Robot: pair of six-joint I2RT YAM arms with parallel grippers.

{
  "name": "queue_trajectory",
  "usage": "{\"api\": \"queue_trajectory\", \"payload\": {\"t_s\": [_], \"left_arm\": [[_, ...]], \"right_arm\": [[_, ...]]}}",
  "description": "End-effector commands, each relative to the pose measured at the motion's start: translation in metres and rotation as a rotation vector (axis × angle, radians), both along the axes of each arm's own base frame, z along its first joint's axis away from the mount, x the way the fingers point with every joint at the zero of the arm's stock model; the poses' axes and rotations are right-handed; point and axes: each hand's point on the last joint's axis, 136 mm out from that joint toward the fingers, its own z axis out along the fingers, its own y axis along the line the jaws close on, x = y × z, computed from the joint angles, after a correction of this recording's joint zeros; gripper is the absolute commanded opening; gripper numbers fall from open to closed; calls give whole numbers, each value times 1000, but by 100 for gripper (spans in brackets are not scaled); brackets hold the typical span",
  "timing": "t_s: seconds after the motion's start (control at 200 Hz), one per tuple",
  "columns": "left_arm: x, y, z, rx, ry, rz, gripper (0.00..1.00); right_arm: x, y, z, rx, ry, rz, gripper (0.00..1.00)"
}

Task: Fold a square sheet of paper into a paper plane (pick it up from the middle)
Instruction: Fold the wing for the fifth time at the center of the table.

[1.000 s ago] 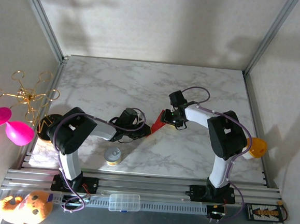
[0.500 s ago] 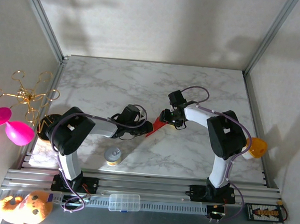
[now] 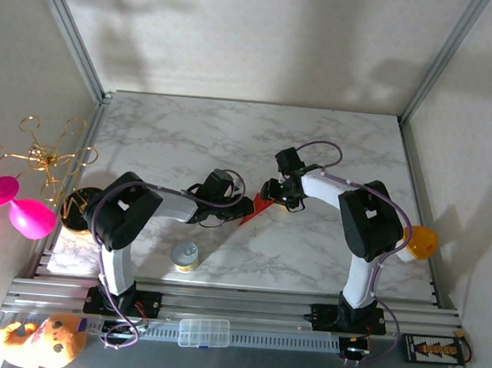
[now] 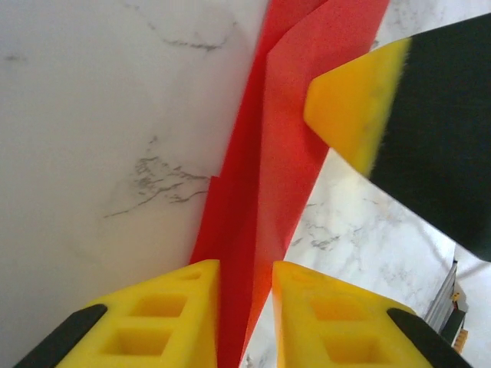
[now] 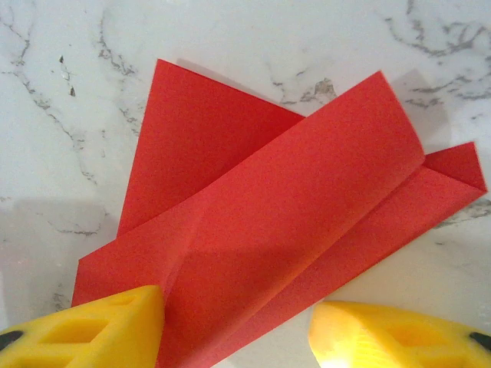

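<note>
Red paper (image 3: 256,209) lying on the marble table (image 3: 233,132), near the middle, right between the two grippers. Folded into long flaps that cross over each other. Top flap lifted a little and curled at its end, not lying flat.

Left gripper (image 4: 245,270) down low at one end of the paper, yellow fingers (image 4: 173,318) only a little apart. Paper standing on edge in the small gap, touching one finger, with a thin slice of table showing beside the other. Looks loose there, not squeezed, so nothing really held.

Right gripper (image 5: 236,316) at the other side of the paper, fingers (image 5: 100,330) spread far apart. One finger at a corner of the paper, the other just off its edge, above bare table. No hold on the paper there either. Seen from the left wrist, one yellow tip of the right gripper up against the top flap.

Small round tin (image 3: 185,255) on the table near the left arm, well apart from the paper. Pink toy (image 3: 18,205) off the table on the left side.
</note>
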Motion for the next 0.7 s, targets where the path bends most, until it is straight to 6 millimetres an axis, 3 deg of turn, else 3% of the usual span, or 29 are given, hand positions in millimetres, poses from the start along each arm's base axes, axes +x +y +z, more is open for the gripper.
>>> {"api": "queue_trajectory", "payload": {"t_s": [0.0, 0.345, 0.691], "left_arm": [[1, -2, -2, 6, 0, -26, 24], [-4, 9, -24, 94, 40, -10, 20], [-2, 15, -31, 137, 51, 10, 17]], "right_arm": [[-36, -44, -91, -216, 156, -12, 60], [-41, -48, -97, -237, 176, -21, 61], [-43, -51, -99, -244, 184, -29, 61]]}}
